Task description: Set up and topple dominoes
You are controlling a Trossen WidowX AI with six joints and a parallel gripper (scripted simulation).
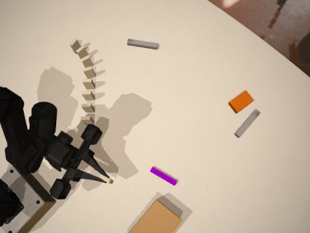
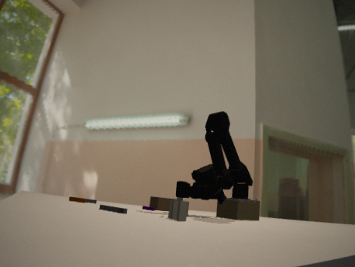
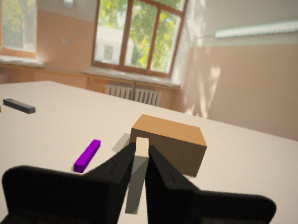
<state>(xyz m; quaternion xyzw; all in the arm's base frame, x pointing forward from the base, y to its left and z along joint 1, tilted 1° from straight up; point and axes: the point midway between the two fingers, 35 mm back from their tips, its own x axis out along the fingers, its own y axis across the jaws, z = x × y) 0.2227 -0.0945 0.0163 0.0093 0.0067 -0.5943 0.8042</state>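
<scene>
A curved row of several standing cream dominoes (image 1: 89,84) (image 2: 178,211) runs from the upper left down to the arm in the top view. Its nearest domino (image 1: 86,120) stands close beside the gripper's body. My gripper (image 1: 108,180) (image 3: 141,149) is shut on a cream domino (image 1: 111,181) (image 3: 136,185), which is held upright between the fingertips. It is below and right of the row's near end in the top view, off the row's line. Whether the held domino's bottom touches the table cannot be told. In the exterior view the row and arm overlap.
A purple bar (image 1: 164,176) (image 2: 148,208) (image 3: 87,156) and a large tan box (image 1: 157,218) (image 3: 167,131) lie beyond the fingertips. A grey bar (image 1: 143,44) (image 2: 112,209) lies right of the row's far end. An orange block (image 1: 242,101) and another grey bar (image 1: 247,123) lie farther right.
</scene>
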